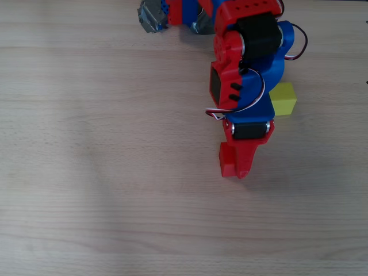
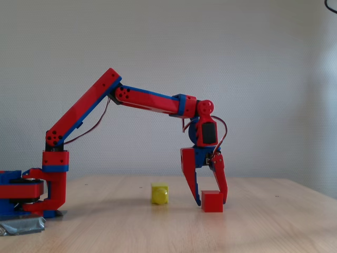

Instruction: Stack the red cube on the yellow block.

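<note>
One red cube (image 2: 212, 201) is sitting on the table (image 2: 274, 226). One yellow block (image 2: 159, 193) is sitting there too. One robot arm (image 2: 152, 101) is reaching over them, carrying one gripper (image 2: 210, 197) with two fingers. That is making two blocks in all.

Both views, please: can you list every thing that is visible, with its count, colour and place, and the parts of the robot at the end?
Small solid-red cube: one, red, on the wooden table between the gripper's fingers, to the right of the yellow block in the fixed view.
Small bright yellow block: one, yellow, on the table, apart from the red cube, partly under the arm in the overhead view.
Light wooden table: one, pale wood, under everything.
Grey tape: two patches, grey, at the arm's base.
Arm: one, red and blue, bent over the table.
Gripper: one, red, open, fingers down around the red cube.
</note>
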You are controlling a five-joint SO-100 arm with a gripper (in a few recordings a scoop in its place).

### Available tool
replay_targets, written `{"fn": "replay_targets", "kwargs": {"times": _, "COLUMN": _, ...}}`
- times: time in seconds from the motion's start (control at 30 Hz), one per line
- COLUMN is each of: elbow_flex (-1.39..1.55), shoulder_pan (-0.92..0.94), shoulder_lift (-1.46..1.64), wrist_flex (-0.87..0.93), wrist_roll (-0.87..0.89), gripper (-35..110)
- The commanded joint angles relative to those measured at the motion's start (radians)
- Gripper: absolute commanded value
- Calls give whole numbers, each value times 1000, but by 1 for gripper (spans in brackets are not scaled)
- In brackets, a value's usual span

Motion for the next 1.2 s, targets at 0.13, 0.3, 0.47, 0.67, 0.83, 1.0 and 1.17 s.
{"fn": "replay_targets", "kwargs": {"times": 0.13, "elbow_flex": -18, "shoulder_pan": 2, "shoulder_lift": 94, "wrist_flex": 3, "wrist_roll": 20, "gripper": 14}}
{"fn": "replay_targets", "kwargs": {"times": 0.3, "elbow_flex": 55, "shoulder_pan": 5, "shoulder_lift": 155, "wrist_flex": -52, "wrist_roll": 23, "gripper": 12}}
{"fn": "replay_targets", "kwargs": {"times": 0.47, "elbow_flex": 137, "shoulder_pan": 6, "shoulder_lift": 293, "wrist_flex": -84, "wrist_roll": 38, "gripper": 12}}
{"fn": "replay_targets", "kwargs": {"times": 0.67, "elbow_flex": 167, "shoulder_pan": 3, "shoulder_lift": 446, "wrist_flex": -49, "wrist_roll": 69, "gripper": 12}}
{"fn": "replay_targets", "kwargs": {"times": 0.83, "elbow_flex": 190, "shoulder_pan": -32, "shoulder_lift": 482, "wrist_flex": -52, "wrist_roll": 86, "gripper": 11}}
{"fn": "replay_targets", "kwargs": {"times": 1.0, "elbow_flex": 236, "shoulder_pan": -104, "shoulder_lift": 515, "wrist_flex": -57, "wrist_roll": 87, "gripper": 11}}
{"fn": "replay_targets", "kwargs": {"times": 1.17, "elbow_flex": 295, "shoulder_pan": -195, "shoulder_lift": 568, "wrist_flex": -55, "wrist_roll": 72, "gripper": 9}}
